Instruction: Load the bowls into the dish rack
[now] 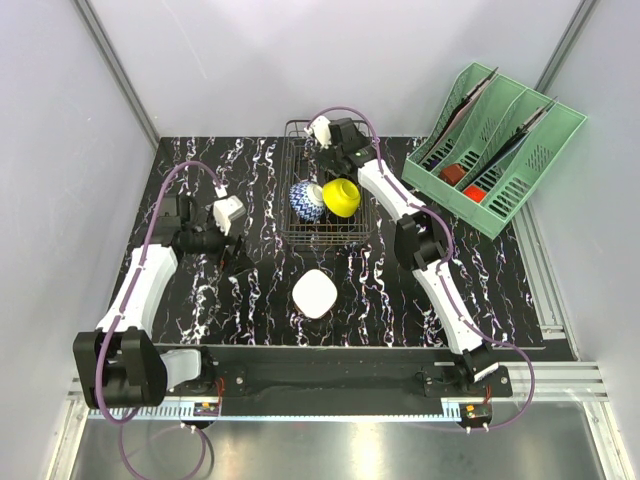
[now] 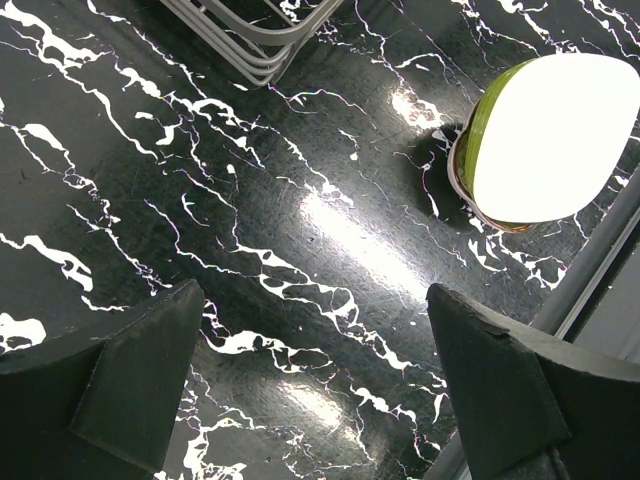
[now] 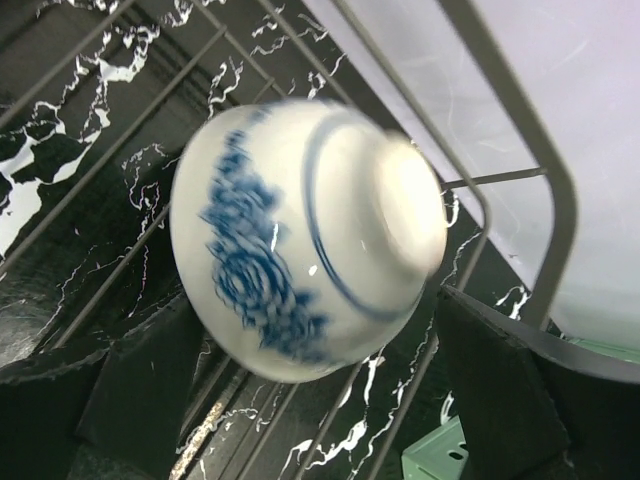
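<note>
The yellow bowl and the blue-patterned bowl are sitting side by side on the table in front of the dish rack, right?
Not quite. The yellow bowl and the blue-patterned bowl are sitting side by side inside the dish rack, not on the table in front of it. The top external view shows this.

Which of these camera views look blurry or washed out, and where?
Right wrist view: the blue-patterned bowl is smeared by motion blur, while the dish rack wires look clearer. Left wrist view: the lime-green bowl has its inside blown out white, and glare streaks the table. Top view: evenly lit, sharp.
</note>
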Robot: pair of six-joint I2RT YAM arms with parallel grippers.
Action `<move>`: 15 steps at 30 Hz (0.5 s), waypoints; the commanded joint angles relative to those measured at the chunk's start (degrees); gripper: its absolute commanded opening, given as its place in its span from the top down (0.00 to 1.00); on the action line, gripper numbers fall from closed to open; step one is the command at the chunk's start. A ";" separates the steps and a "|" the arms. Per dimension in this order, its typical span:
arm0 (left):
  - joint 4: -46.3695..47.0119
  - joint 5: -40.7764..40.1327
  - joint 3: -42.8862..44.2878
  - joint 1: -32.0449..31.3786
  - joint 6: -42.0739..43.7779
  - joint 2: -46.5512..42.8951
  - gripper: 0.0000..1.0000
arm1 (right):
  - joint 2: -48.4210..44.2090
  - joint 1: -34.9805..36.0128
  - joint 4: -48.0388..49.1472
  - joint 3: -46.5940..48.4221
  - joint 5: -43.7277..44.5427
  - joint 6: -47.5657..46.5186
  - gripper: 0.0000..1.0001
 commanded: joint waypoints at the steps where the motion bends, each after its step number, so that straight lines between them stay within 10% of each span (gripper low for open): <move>1: 0.76 2.86 -0.24 0.68 0.49 -0.11 0.01 | 0.42 -0.59 2.04 0.19 1.43 -0.22 0.00; 15: 0.76 3.92 -0.51 1.56 0.57 0.33 0.01 | -1.60 -0.50 2.13 -4.28 1.07 -0.84 0.00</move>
